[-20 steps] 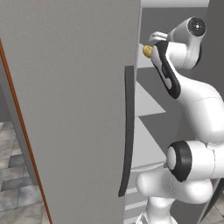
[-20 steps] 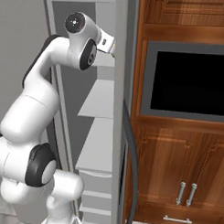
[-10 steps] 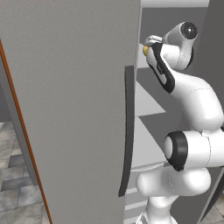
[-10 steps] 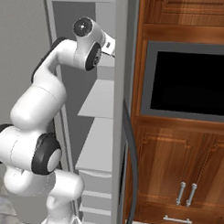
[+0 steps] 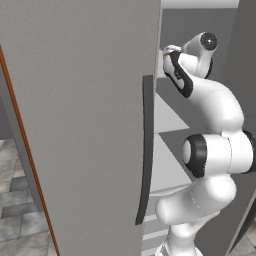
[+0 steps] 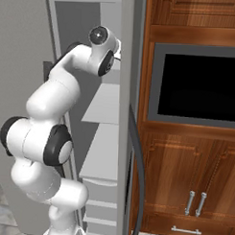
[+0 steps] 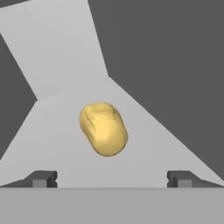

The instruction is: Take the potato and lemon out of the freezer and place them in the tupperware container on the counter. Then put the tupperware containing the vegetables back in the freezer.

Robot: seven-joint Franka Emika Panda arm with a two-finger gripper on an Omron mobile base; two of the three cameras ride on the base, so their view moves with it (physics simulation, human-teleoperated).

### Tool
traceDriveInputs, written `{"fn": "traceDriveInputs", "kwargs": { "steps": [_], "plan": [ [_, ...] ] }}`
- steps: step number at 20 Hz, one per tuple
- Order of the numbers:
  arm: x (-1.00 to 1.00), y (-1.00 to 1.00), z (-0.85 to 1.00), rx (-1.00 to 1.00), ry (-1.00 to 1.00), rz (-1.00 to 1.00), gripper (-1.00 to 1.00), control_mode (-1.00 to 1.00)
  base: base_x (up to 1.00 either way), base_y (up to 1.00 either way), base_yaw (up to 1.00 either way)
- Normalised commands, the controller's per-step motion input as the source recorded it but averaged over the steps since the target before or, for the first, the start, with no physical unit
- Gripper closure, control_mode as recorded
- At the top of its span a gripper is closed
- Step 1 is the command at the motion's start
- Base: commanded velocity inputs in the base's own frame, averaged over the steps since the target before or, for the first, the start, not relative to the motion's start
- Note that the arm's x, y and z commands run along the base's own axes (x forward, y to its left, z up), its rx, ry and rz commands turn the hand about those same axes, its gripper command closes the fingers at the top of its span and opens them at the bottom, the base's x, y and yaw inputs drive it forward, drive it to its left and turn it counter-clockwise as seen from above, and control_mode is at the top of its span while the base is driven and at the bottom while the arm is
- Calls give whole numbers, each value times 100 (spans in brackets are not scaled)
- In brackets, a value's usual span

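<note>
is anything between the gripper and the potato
Nothing: in the hand view, bare pale shelf lies between the open gripper and the potato.

Arm (image 5: 215, 150): folded upward at right of left base view, wrist at top. Gripper (image 7: 112, 178): jaws wide apart, fingertips (image 7: 41, 178) at lower corners of hand view.

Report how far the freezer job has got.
Done: the freezer door stands open and the arm reaches inside at an upper shelf. In hand: the gripper is open, its fingertips apart on either side of the potato, which lies on the pale shelf, not yet gripped. Left: grasp the potato, fetch the lemon, put both in the tupperware container, then return it to the freezer.
</note>
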Motion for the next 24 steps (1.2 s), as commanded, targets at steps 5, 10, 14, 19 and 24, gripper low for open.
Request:
{"fn": "traceDriveInputs", "kwargs": {
  "steps": [5, 10, 14, 19, 24],
  "plan": [
    [60, -6, -9, 1, 5, 2, -100, -100, 0, 0, 0],
    [52, -1, -8, 0, 5, 3, -100, -100, 0, 0, 0],
    [47, 0, -13, 0, 5, 3, -100, -100, 0, 0, 0],
    [42, 0, -20, 0, 3, 3, -100, -100, 0, 0, 0],
    [20, 0, -27, 0, 4, 3, 100, -100, 0, 0, 0]
  ]
}}
